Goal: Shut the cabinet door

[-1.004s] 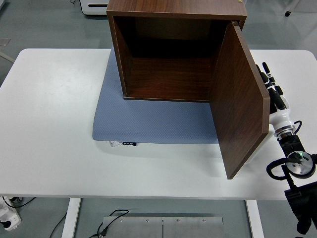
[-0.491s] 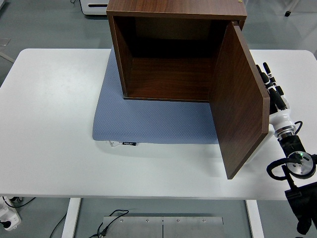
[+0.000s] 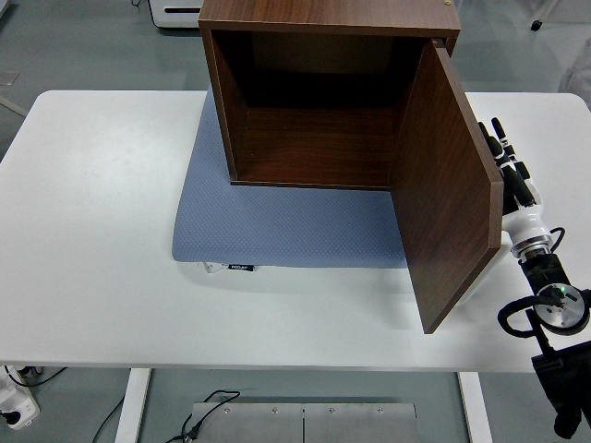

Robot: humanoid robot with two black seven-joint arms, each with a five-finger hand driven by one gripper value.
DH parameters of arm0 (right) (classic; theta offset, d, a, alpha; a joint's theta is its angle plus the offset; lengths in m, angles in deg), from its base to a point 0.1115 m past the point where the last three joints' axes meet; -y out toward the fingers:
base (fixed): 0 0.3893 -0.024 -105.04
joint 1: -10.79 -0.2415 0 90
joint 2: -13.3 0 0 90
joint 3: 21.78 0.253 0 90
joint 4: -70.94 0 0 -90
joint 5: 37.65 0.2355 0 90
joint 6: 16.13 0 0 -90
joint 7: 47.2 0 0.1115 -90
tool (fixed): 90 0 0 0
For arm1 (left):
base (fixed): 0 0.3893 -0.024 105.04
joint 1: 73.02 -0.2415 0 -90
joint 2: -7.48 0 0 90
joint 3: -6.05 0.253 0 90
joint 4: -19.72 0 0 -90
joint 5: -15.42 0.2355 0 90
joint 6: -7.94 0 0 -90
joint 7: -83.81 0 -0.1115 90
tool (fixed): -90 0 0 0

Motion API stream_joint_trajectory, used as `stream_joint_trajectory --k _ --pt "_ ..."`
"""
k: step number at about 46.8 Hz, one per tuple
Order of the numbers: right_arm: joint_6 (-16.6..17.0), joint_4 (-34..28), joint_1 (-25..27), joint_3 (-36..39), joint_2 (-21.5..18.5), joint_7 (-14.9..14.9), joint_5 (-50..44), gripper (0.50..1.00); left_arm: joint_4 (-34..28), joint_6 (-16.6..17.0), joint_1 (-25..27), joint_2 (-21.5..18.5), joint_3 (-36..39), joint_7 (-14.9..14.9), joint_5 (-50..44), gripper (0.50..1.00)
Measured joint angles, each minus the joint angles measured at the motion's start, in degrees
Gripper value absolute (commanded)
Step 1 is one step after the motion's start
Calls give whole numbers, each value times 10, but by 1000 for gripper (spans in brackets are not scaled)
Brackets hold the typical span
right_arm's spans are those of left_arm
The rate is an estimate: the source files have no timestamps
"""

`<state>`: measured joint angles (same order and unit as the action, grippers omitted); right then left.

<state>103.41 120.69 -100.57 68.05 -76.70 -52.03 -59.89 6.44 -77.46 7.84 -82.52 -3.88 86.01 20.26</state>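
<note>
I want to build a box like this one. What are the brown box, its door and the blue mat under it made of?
The cabinet and its open door look like dark brown wood, or board with a wood-look coating: fine grain streaks, smooth matte faces. The blue-grey mat looks like soft fabric or rubbery foam, with a dotted weave and a small sewn tag. The robot hand sits behind the door.

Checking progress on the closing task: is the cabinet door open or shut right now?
Open. The door swings out toward the table's near edge, leaving the empty inside of the cabinet in full view. The right hand is behind the door's outer face.
</note>
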Motion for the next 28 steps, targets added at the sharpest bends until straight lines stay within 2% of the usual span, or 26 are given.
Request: stream_joint_trajectory --k 28 --pt "0 1 2 0 11 0 0 1000 0 0 0 0 0 0 0 1000"
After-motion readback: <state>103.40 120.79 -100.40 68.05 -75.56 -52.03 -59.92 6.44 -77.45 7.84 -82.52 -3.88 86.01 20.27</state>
